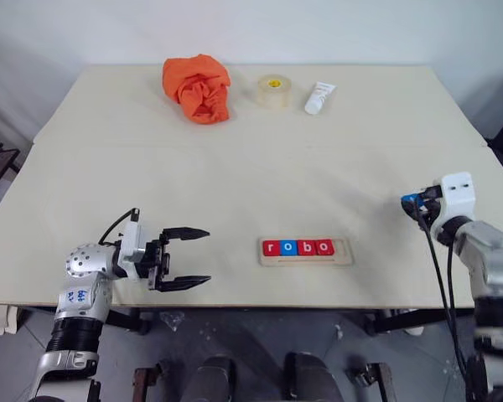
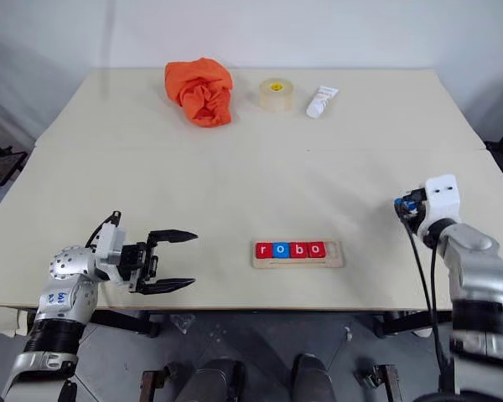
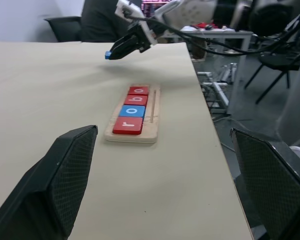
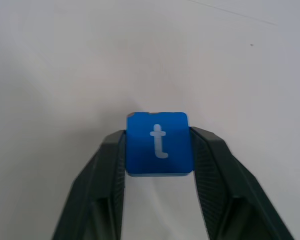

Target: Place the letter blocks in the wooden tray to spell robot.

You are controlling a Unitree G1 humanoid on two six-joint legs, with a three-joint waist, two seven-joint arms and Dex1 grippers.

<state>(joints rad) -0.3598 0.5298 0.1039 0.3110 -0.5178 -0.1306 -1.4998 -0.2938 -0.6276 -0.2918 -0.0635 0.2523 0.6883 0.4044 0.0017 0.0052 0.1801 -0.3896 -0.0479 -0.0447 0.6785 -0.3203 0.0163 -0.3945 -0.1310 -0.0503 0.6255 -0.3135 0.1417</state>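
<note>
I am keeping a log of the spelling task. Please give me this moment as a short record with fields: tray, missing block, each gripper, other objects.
tray: wooden tray holds r, o, b, o; right end slot free
missing block: blue t block, held above table
right gripper: shut on t block
left gripper: open, empty
other objects: orange cloth, tape roll, white tube at far edge

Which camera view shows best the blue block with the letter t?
The right wrist view: the blue t block faces the camera, letter readable, gripped between the right gripper fingers. The left wrist view and eye views show it small, letter unreadable.
</note>
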